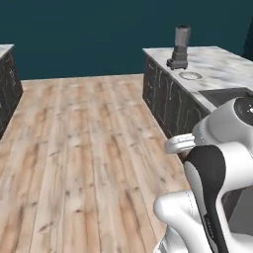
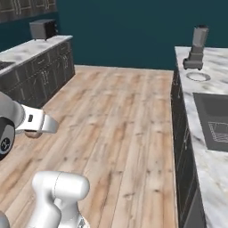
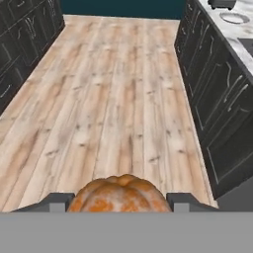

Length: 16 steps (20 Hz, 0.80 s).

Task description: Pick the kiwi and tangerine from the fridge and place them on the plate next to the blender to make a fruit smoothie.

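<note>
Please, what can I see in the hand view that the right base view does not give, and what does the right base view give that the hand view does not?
Hand view alone: the tangerine held between the tool fingers, seen close, above the wooden floor.

Right base view alone: the whole blender with its jar, the sink in the marble counter, and a dark box-shaped appliance on the left counter.

Both: the plate on the right counter beside the blender's base, the plank floor, and dark cabinets on both sides.
</note>
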### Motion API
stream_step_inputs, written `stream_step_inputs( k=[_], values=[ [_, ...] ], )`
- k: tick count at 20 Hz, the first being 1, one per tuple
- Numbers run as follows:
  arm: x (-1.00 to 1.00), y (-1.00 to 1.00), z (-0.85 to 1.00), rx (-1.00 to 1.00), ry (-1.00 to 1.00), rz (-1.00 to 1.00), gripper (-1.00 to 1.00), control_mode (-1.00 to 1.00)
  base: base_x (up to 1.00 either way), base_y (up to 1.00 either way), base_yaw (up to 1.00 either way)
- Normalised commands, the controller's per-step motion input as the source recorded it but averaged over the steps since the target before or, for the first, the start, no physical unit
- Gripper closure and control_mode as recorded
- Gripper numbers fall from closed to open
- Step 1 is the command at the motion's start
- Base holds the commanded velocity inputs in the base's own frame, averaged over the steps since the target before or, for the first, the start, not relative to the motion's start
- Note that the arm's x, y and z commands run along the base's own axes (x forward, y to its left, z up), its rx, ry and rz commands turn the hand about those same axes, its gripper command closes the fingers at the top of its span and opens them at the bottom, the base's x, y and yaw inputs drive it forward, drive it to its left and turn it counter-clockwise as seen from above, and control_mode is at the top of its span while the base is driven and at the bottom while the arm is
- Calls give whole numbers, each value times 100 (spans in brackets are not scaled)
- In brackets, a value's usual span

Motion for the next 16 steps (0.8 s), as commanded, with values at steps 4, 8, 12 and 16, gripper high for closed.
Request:
stream_step_inputs(
  k=[4,8,12,16],
  values=[
    [0,0,0,0,0,0,100,100,100,38,-38],
    [0,0,0,0,0,0,100,100,100,40,-40],
    [0,0,0,0,0,0,100,100,100,45,-43],
    [0,0,0,0,0,0,100,100,100,57,-48]
  ],
)
